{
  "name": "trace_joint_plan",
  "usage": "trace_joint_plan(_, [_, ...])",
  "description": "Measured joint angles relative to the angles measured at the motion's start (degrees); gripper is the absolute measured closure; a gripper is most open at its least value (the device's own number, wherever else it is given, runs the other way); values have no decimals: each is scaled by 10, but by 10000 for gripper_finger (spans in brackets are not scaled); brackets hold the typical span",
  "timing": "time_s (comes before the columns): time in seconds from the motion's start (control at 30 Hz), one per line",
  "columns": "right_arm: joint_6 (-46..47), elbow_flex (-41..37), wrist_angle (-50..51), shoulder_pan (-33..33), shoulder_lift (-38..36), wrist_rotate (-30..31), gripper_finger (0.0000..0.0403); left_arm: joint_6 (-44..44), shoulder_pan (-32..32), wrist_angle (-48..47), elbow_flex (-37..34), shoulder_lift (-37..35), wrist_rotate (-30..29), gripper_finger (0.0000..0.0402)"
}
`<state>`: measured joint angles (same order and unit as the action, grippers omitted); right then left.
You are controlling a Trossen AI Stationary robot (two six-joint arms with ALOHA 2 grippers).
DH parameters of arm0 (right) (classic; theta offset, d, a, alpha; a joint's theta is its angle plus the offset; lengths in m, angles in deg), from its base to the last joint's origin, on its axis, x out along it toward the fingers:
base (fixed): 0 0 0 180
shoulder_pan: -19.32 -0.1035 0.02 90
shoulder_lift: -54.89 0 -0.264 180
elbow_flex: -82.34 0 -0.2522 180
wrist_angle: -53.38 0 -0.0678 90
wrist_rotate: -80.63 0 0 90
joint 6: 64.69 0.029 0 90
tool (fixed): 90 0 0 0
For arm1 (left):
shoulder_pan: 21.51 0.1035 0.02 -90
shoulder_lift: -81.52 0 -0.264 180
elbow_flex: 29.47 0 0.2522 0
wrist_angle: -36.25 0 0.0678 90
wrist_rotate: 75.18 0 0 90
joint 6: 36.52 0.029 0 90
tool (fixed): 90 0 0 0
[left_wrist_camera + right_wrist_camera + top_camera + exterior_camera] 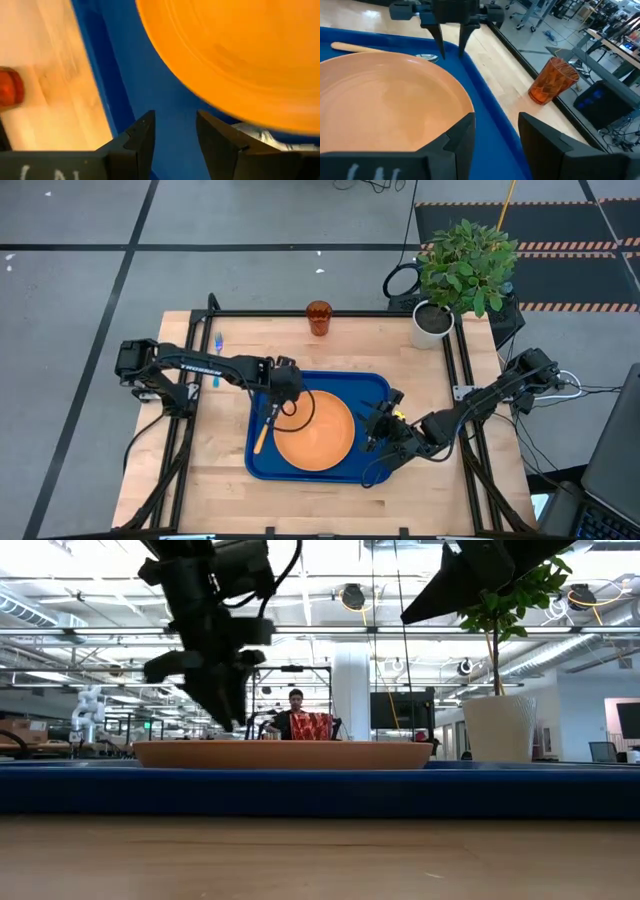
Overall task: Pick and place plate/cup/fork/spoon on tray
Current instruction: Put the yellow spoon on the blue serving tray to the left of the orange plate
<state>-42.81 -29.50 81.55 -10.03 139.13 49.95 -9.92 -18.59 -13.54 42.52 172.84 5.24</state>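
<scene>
The orange plate (315,432) lies flat on the dark-blue tray (368,385). The spoon (262,435) lies on the tray floor left of the plate. Its silver bowl (426,57) is beside the plate's rim. My left gripper (281,406) hangs open over the tray just above the spoon's bowl, fingers pointing down, holding nothing. My right gripper (376,432) is open and empty, high over the tray's right side by the plate. The reddish cup (318,317) stands at the table's far edge. The light-blue fork (217,360) lies on the table at far left.
A white pot with a green plant (450,275) stands at the table's far right corner. Black frame rails (200,430) run along the table's left, right and far sides. Bare wood shows left of the tray and along the near edge. A person sits in the room beyond the table (297,715).
</scene>
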Motion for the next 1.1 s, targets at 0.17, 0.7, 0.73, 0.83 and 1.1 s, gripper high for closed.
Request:
trace_joint_plan(0.17, [1,0,1,0,0,-11,258,1,0,-7,-16,5,2,256])
trace_joint_plan(0.7, [-1,0,2,0,0,-11,258,-2,0,103,-90,5,6,256])
trace_joint_plan(0.73, [-1,0,2,0,0,-11,257,-2,0,101,-90,5,6,256])
trace_joint_plan(0.83, [-1,0,3,0,0,-11,258,-8,0,85,-90,5,6,256])
trace_joint_plan(1.1, [-1,0,4,0,0,-11,258,-16,0,27,-90,5,5,256])
